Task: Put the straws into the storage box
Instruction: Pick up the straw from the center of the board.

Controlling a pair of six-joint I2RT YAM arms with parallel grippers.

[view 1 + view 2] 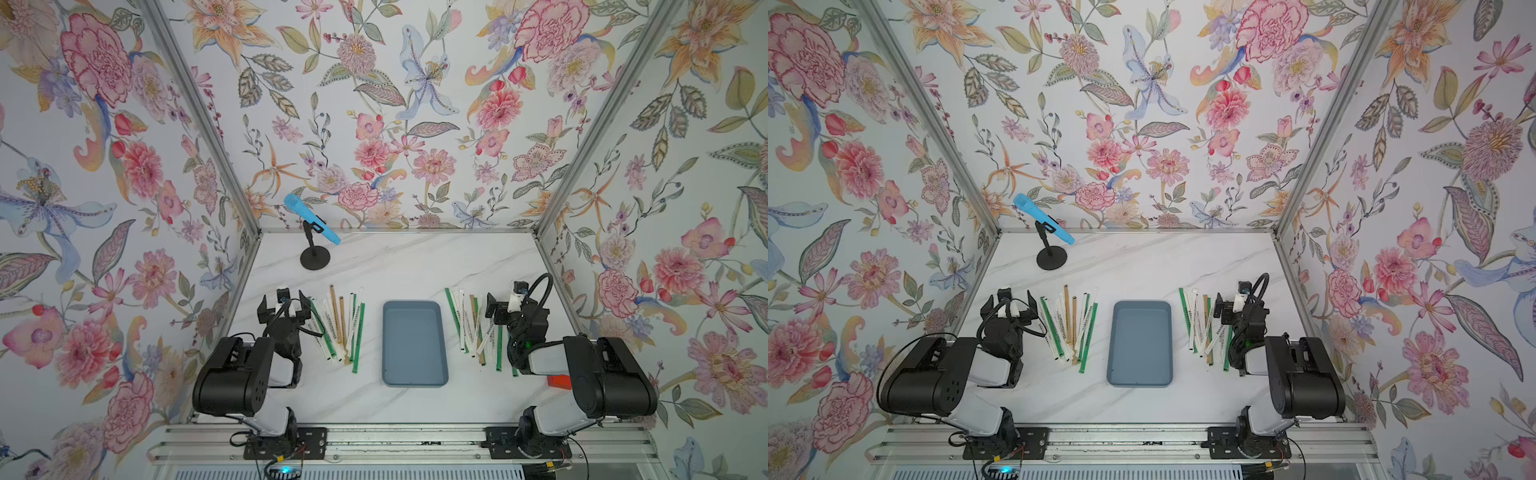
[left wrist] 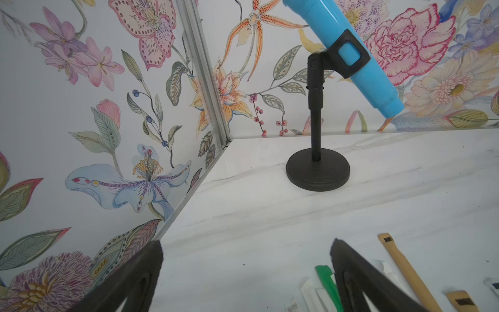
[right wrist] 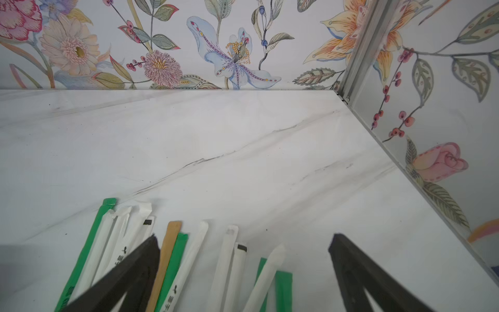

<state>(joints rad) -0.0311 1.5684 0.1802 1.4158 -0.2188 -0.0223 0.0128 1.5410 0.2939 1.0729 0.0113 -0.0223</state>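
Looking down in both top views, I see my 2 arms reaching over a white marble table (image 1: 415, 262). The storage box (image 1: 414, 345) lies flat at its middle, long sides running away from my bases. All the straws in view lie on the table outside the box.

Left of the storage box, near it but apart, the left bunch of straws (image 1: 358, 337) lies roughly parallel to the box's long side. The wrappers come in 3 colours, green, white and tan, and a few straws cross each other. Right of the box, also near but apart, the right bunch of straws (image 1: 466, 324) shows the same 3 colours.

My left gripper (image 1: 284, 298) sits on the side of the left bunch away from the box, spread wide and holding nothing. In the left wrist view 1 of its fingers (image 2: 340, 254) overlaps the ends of a green and a white straw; whether it touches them I cannot tell.

My right gripper (image 3: 244, 236) is over the edge of the right bunch farthest from the box, also spread wide and empty. In the right wrist view several straw ends lie between and under its fingers.

Beyond the box's far left corner, near the back wall, a blue microphone (image 1: 309, 215) is tilted in a black stand (image 1: 315, 258). Right of the box's near end, a small red block (image 1: 559, 381) shows partly behind my right arm.
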